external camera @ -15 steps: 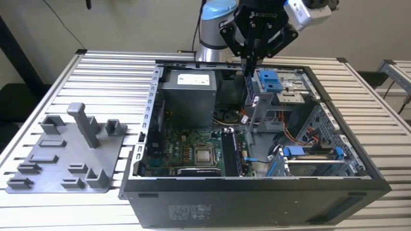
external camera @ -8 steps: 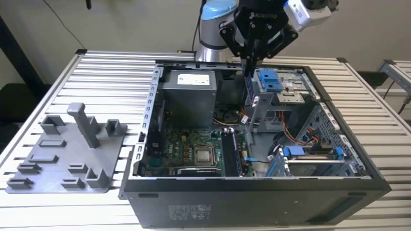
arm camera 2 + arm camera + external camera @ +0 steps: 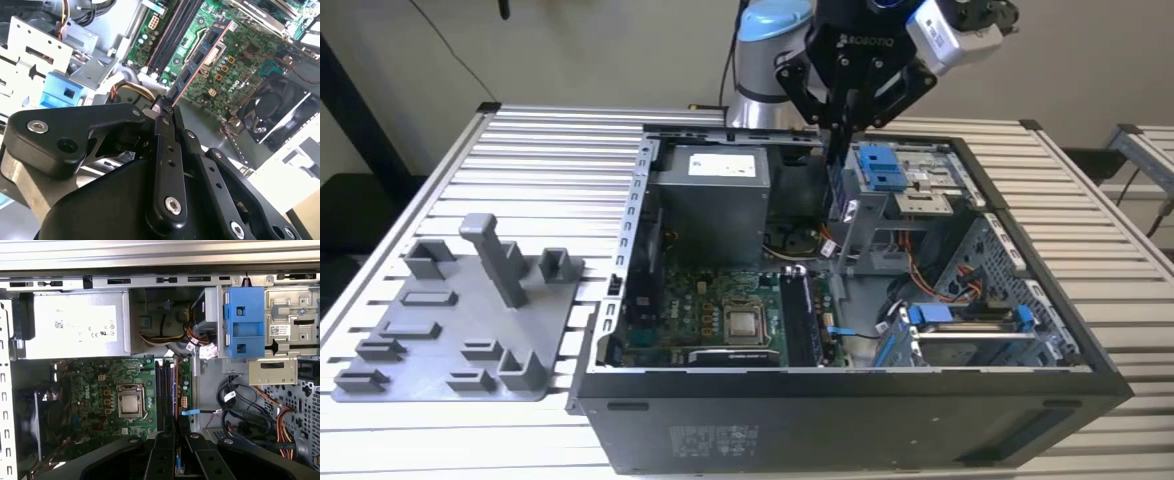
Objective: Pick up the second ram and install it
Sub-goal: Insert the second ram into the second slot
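Our claw (image 3: 164, 106) was clamped shut on one end of the second ram (image 3: 200, 60), which ran out beyond its tips. In the second wrist view we saw the stick's face and chips. In the exterior view it hung edge-on, upright below the claw, inside the open computer case (image 3: 854, 400). In the first wrist view the motherboard (image 3: 95, 390) and its dark memory slots (image 3: 165, 390) lay beneath the claw.

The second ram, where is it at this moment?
In the exterior view the second ram hangs upright in the shut gripper over the open computer case, between the grey power supply and the blue bracket.
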You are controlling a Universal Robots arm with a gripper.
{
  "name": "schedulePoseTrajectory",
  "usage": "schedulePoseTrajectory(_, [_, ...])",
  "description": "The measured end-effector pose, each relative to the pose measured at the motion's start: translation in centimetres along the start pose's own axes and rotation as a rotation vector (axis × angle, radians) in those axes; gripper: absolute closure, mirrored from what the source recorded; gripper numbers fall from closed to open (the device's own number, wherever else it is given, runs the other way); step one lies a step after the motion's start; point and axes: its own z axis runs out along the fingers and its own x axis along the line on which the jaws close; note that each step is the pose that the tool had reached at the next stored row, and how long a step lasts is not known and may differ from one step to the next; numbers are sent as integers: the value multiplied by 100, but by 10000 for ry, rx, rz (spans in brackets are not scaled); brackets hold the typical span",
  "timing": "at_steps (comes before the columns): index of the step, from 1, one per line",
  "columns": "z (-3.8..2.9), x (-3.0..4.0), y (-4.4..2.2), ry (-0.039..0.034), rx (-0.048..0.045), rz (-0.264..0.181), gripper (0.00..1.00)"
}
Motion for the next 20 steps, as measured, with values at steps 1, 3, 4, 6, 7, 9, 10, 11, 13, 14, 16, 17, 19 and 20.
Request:
schedulePoseTrajectory(1, [11, 0, 0, 0, -1, 0, 86])
schedulePoseTrajectory(3, [31, 0, 0, 0, 0, 0, 86])
schedulePoseTrajectory(4, [41, 1, 0, 0, -1, 0, 86])
schedulePoseTrajectory(6, [62, 1, -1, 0, 0, 0, 86])
schedulePoseTrajectory(7, [72, 1, -1, 0, 0, 0, 86])
schedulePoseTrajectory(9, [90, 2, -3, 0, -1, 0, 86])
schedulePoseTrajectory(10, [97, 1, -5, 0, 0, -1, 86])
schedulePoseTrajectory(11, [104, 1, -7, 0, 0, -1, 86])
schedulePoseTrajectory(13, [112, 2, -9, 0, 1, 0, 86])
schedulePoseTrajectory(14, [112, 1, -9, 0, 2, 0, 86])
schedulePoseTrajectory(16, [116, 1, -9, 0, 0, 0, 86])
schedulePoseTrajectory(17, [119, 1, -9, 0, 0, 0, 86])
schedulePoseTrajectory(19, [120, 2, -9, 0, 0, 0, 86])
schedulePoseTrajectory(20, [120, 1, -9, 0, 0, -1, 86])
